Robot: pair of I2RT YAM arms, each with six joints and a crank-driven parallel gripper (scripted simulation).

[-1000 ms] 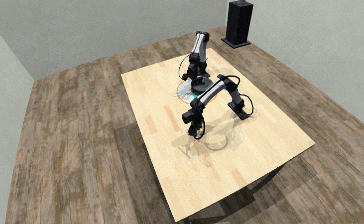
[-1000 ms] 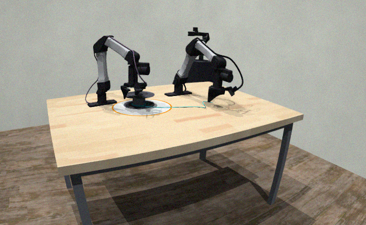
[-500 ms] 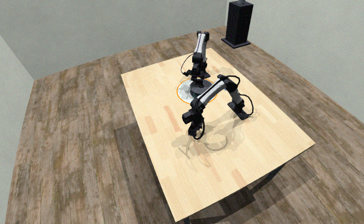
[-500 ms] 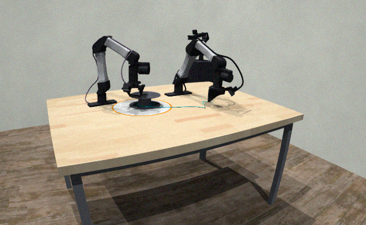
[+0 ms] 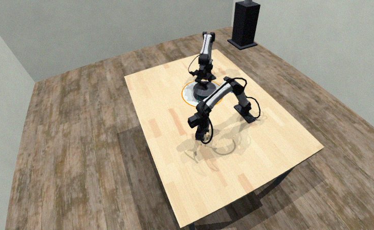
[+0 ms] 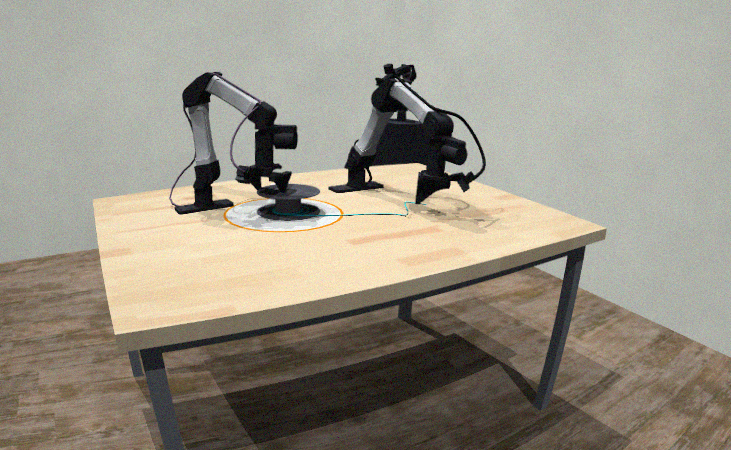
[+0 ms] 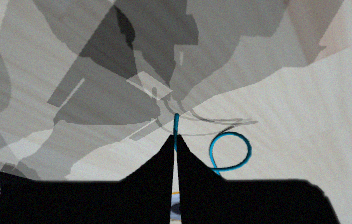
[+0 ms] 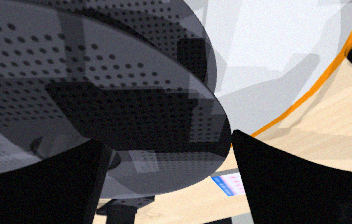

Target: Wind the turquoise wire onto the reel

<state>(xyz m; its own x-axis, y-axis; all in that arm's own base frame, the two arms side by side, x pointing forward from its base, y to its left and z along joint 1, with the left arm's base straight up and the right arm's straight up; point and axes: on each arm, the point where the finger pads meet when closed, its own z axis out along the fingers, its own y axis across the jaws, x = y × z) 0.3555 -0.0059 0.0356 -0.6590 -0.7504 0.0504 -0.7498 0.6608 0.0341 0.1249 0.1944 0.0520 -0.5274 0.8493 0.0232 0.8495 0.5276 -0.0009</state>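
The dark reel [image 5: 203,92] [image 6: 300,191] [image 8: 142,110] lies flat on its lower flange inside the orange painted ring [image 5: 181,93] [image 6: 283,231] [image 8: 328,74]. The turquoise wire [image 6: 373,214] runs from the hub across the ring's edge over the table, then bends up to my left gripper [image 6: 418,202] [image 7: 176,137]. The left gripper is shut on the wire, low above the table. A small loop of wire shows beside its fingers in the left wrist view. My right gripper [image 6: 271,188] [image 8: 172,133] is open at the upper flange; whether it touches is unclear. Wire on the hub is mostly hidden.
A small blue and pink flat piece [image 8: 229,185] lies beyond the ring. The two arm bases [image 6: 202,207] [image 6: 356,186] stand along the table's far side in the exterior view. The left forearm partly covers the reel in the top view.
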